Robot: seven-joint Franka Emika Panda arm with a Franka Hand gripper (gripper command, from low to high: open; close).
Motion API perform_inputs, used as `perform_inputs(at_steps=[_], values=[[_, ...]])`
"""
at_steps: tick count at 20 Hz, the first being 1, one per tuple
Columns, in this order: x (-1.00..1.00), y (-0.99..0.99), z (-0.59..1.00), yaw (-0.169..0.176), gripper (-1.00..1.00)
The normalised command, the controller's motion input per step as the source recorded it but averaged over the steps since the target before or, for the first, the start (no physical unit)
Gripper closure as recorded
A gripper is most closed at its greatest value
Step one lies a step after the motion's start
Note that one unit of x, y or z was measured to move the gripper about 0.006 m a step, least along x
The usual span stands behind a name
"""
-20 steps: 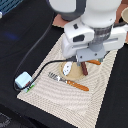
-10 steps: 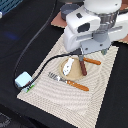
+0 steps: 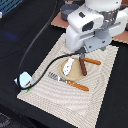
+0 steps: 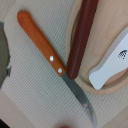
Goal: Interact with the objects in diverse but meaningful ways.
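On the tan plate (image 3: 75,74) lie a little white bottle-like piece (image 3: 69,65) and a dark brown sausage (image 3: 82,66), the sausage reaching over the rim. A pale-blue-and-white milk carton (image 3: 24,80) stands at the placemat's corner on the exterior view's left. My gripper (image 3: 82,53) hangs above the plate under the white hand, and its fingers are open. The wrist view looks down on the sausage (image 4: 82,35), the white piece (image 4: 110,67) and the plate (image 4: 107,22).
An orange-handled knife (image 3: 91,61) lies beside the sausage, close up in the wrist view (image 4: 42,42). An orange-handled fork (image 3: 70,81) lies in front of the plate. All rest on a beige placemat (image 3: 100,95). A black cable (image 3: 35,45) crosses the dark table.
The arm has lifted away from the plate and drifted toward the exterior view's upper right. The objects on the plate and mat have not moved.
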Motion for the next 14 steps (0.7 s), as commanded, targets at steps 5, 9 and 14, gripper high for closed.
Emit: perform_inputs(at_steps=[5,9,14], values=[[-0.59,0.3,0.0,0.137,-1.0],[-0.65,0.11,-0.01,0.11,-1.0],[-0.94,0.25,-0.09,0.063,-1.0]])
